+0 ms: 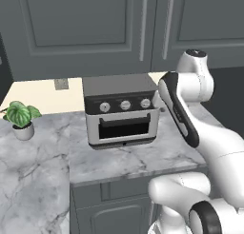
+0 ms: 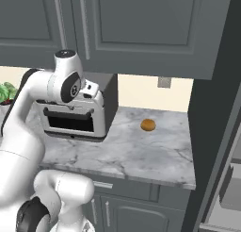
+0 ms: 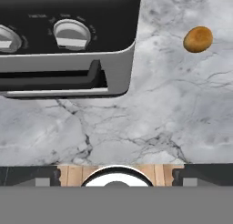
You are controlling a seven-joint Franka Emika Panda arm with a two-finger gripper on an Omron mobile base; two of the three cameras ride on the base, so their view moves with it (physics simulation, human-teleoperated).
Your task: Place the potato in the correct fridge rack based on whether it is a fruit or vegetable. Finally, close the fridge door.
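Now | one potato (image 2: 148, 125) on counter (image 2: 141, 155) | one toaster oven (image 1: 121, 110) | one plant (image 1: 20, 115) | claw (image 3: 116, 177) spread wide, empty

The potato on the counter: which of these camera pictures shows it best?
The hand view: the potato lies large and unobstructed on the marble counter, right of the toaster oven. The right base view shows it smaller and farther off, alone on the counter. In the left base view I cannot make it out.
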